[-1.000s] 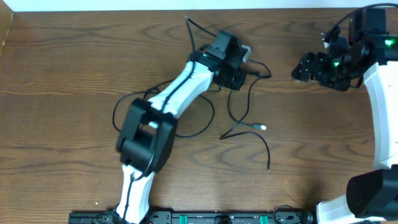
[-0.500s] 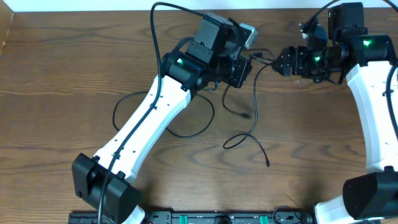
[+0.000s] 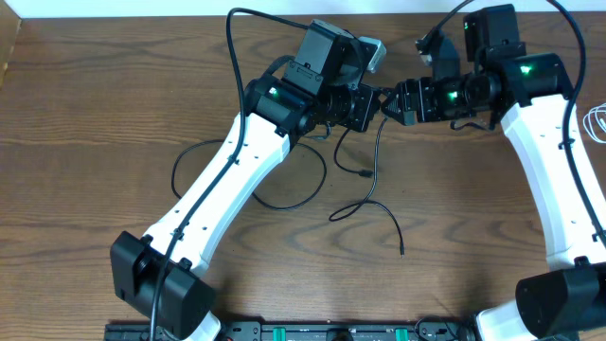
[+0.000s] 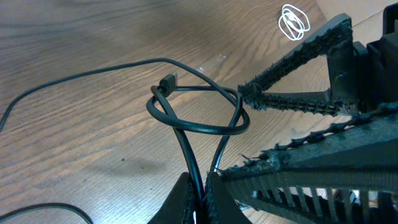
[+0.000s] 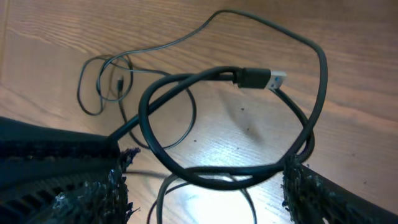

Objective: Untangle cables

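Note:
The cables (image 3: 377,142) are thin black cords hanging from between the two grippers and trailing in loops (image 3: 312,185) on the wooden table. My left gripper (image 3: 369,102) is shut on two black strands (image 4: 186,152) just below a knotted loop (image 4: 205,129). My right gripper (image 3: 398,99) faces it, open, with its rough fingers (image 4: 292,60) on either side of that loop. In the right wrist view the loop (image 5: 217,177) runs between the fingers of the right gripper (image 5: 205,182), and a USB plug (image 5: 256,78) pokes through the top of it.
A coiled white cable (image 3: 597,121) lies at the table's right edge, apart from the black ones. A loose black end (image 3: 401,250) rests mid-table. Thin black loops (image 5: 79,93) lie on the wood behind the knot. Arm bases stand along the front edge (image 3: 303,332).
My right gripper has moved left until its fingers bracket the loop held by the left gripper. The left arm has lifted the cables, and the trailing strands have shifted on the table.

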